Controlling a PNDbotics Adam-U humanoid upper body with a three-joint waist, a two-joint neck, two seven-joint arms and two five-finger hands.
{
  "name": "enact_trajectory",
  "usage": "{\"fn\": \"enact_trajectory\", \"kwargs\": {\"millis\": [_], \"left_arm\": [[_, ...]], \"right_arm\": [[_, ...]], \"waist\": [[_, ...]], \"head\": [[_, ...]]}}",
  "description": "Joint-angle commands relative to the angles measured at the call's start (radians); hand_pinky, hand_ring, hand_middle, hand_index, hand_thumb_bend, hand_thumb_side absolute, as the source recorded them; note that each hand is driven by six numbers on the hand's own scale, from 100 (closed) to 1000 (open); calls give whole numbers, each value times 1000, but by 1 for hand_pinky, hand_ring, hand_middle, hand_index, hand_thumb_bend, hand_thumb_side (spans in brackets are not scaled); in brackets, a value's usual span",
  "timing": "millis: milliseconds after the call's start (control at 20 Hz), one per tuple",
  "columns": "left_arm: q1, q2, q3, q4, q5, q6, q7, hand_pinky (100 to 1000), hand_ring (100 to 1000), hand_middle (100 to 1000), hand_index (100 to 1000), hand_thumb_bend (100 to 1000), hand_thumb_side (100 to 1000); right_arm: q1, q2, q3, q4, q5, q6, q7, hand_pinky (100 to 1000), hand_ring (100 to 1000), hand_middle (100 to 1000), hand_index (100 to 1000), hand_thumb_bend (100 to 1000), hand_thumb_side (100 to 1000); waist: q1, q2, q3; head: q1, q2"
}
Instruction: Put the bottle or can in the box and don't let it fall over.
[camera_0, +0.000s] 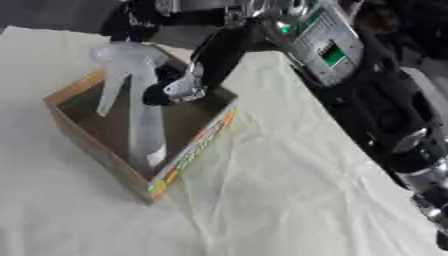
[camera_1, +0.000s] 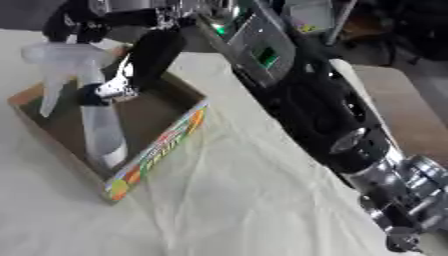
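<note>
A clear spray bottle (camera_0: 144, 125) with a white trigger head stands upright inside a shallow cardboard box (camera_0: 197, 145), its base near the box's front corner. My right hand (camera_0: 179, 89) comes down from the upper right on a black forearm and sits against the bottle's neck just below the trigger. Its dark fingers stand open beside the neck, and the bottle partly hides them. My left hand shows in neither view.
A creased white cloth (camera_0: 280, 200) covers the table around the box. My right arm, black and silver with a green-lit panel (camera_0: 331, 52), runs along the right side. Dark shapes (camera_1: 79, 25) lie beyond the box's far edge.
</note>
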Motion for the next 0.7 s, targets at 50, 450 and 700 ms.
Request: {"fn": "enact_trajectory", "kwargs": {"millis": [50,450,700], "left_arm": [[-2,6,-2,-10,1,-1,-3,973,604,718,613,176,888],[-2,8,7,-17,1,-4,6,972,604,720,615,170,873],[-4,7,13,-27,4,-6,14,971,605,721,617,164,860]], "right_arm": [[-34,-25,-51,3,-19,12,-44,926,870,991,865,315,381],[5,-109,-170,-88,-110,53,-172,921,846,976,862,241,306],[108,-182,-242,-214,-238,93,-289,919,836,964,857,149,268]], "waist": [[13,-24,-2],[36,-36,-17],[69,-49,-38]], "head": [[4,-9],[10,10],[-18,31]]}}
